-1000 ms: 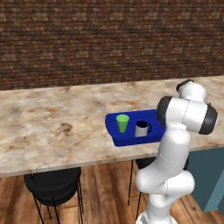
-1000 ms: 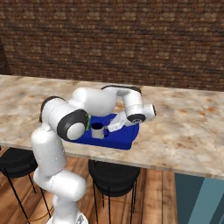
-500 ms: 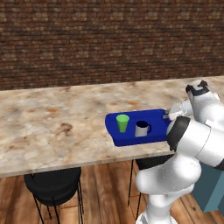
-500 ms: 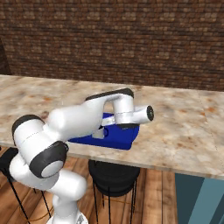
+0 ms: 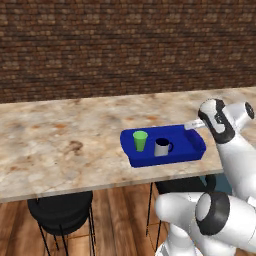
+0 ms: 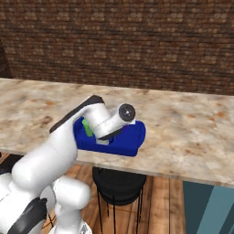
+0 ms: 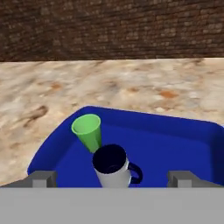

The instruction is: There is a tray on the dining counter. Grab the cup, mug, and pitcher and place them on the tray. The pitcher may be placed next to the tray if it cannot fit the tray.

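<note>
**A:** Where do your task things sit right now?

**B:** Look at the tray (image 5: 192, 146): you see it lying flat on the dining counter (image 5: 60, 145), near the counter's front edge. The cup (image 5: 140, 141) stands upright on the tray, toward its left end in the left base view. The mug (image 5: 161, 147) stands upright just beside it on the same tray, its dark handle turned away from the cup.

**A:** Do the cup and mug touch?

**B:** From the left base view you see a narrow strip of blue between them, so they stand apart. In the hand view the mug overlaps the cup's lower part, but that is only one in front of the other.

**A:** And the gripper?

**B:** Your gripper (image 7: 112, 178) has its fingertips (image 7: 43, 178) spread wide apart, one at each lower corner of the hand view, with nothing between them. The mug shows between them further off, not touched. In the left base view you see the hand at the tray's right end, above its back corner.

**A:** The pitcher?

**B:** You cannot place it from these views.

**A:** Anything else?

**B:** A brick wall (image 5: 125, 45) rises behind the counter, and dark stools (image 5: 60, 217) stand under it on a wood floor (image 6: 164, 224).
</note>
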